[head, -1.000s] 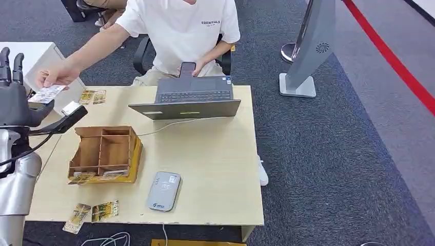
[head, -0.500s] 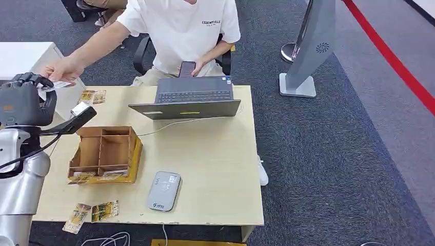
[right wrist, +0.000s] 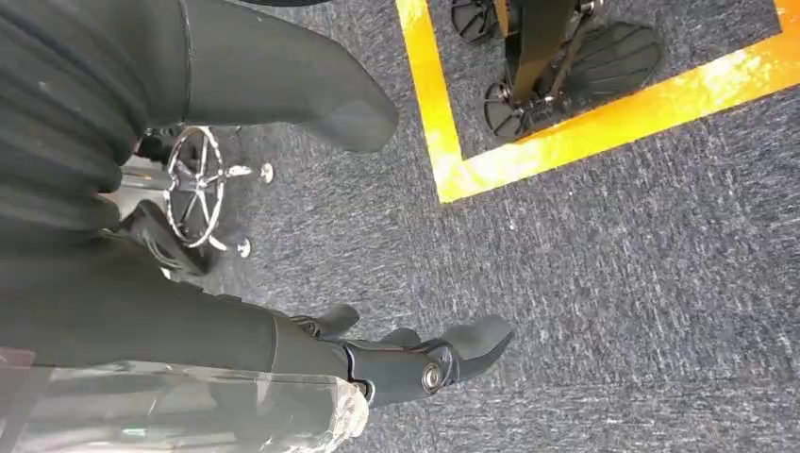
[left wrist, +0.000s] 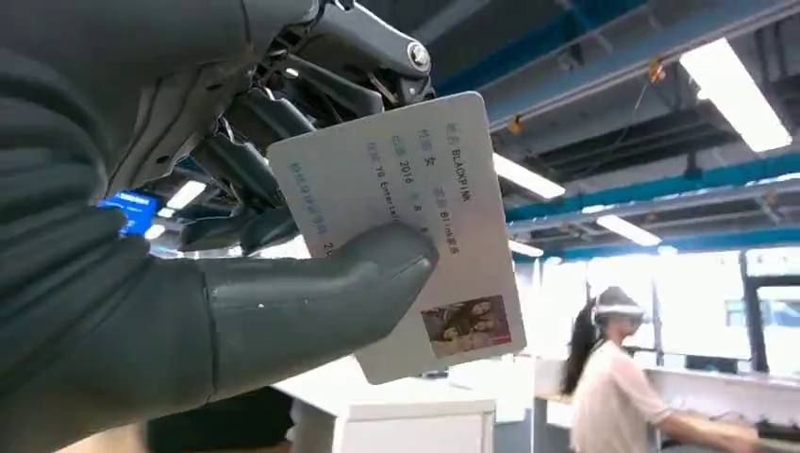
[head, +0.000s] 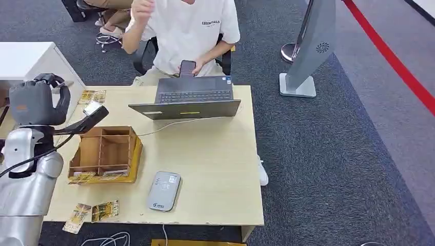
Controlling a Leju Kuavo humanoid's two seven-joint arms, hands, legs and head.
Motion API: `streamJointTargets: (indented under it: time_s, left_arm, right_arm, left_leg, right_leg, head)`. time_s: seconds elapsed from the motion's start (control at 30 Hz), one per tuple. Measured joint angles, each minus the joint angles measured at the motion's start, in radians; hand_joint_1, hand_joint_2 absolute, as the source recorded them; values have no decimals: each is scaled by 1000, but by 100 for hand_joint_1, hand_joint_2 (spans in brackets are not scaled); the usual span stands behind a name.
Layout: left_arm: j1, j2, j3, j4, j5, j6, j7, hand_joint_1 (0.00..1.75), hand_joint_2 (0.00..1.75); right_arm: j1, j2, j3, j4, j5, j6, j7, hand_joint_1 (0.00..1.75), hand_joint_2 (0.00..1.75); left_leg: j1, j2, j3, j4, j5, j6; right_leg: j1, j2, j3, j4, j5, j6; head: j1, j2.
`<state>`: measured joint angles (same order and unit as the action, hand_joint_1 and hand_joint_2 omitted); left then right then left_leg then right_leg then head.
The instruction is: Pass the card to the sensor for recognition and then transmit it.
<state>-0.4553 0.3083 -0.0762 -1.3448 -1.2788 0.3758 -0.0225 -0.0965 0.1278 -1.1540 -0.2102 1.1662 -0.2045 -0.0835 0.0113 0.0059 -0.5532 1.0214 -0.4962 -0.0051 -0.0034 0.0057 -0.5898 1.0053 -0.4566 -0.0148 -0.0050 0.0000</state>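
Note:
My left hand (head: pixel 39 101) is raised above the table's far left corner. In the left wrist view it holds a white ID card (left wrist: pixel 415 222) with printed text and a small photo, my thumb (left wrist: pixel 321 293) pressing it against the fingers behind. The sensor, a flat grey card reader (head: pixel 163 190), lies near the table's front edge, well away from the hand. My right hand (right wrist: pixel 283 335) hangs over the carpet, its fingers apart and holding nothing.
A wooden compartment box (head: pixel 105 154) sits between my left hand and the reader. An open laptop (head: pixel 192 100) stands at the back, and a seated person (head: pixel 184 31) behind it holds a phone. Loose cards (head: pixel 92 211) lie at the front left corner, and more cards (head: pixel 92 96) lie at the back left.
The person put the card into my left hand and drew the arm back up. My fingers curled round the card, and the hand shifted slightly right.

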Motion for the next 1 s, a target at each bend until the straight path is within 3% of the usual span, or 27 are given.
streamJointTargets:
  time_s: [0.2,0.4,0.7,1.0]
  left_arm:
    - [142,-43,-115,-197,-45,58,2,175,175]
    - [245,-58,-257,-264,-74,86,15,175,175]
    - [303,-59,-367,-230,-106,24,77,175,175]
    - [330,-64,-427,-122,-93,-31,76,175,175]
  right_arm:
    - [1,0,0,0,2,0,7,0,175]
    - [2,0,-2,0,-2,1,7,0,175]
    - [3,0,-11,0,-7,0,18,0,175]
    - [4,0,-20,0,-4,5,21,0,175]
  left_leg:
    - [0,0,-1,0,-2,2]
    - [0,0,-1,0,-2,2]
    - [0,0,-1,0,-2,2]
    - [0,0,-2,0,-2,2]
  right_leg:
    - [0,0,0,-1,-1,1]
    - [0,-1,0,-1,-1,1]
    - [0,-2,0,-1,-1,1]
    - [0,-1,0,-1,-1,2]
  head:
    - [0,0]
    - [0,0]
    - [0,0]
    - [0,0]
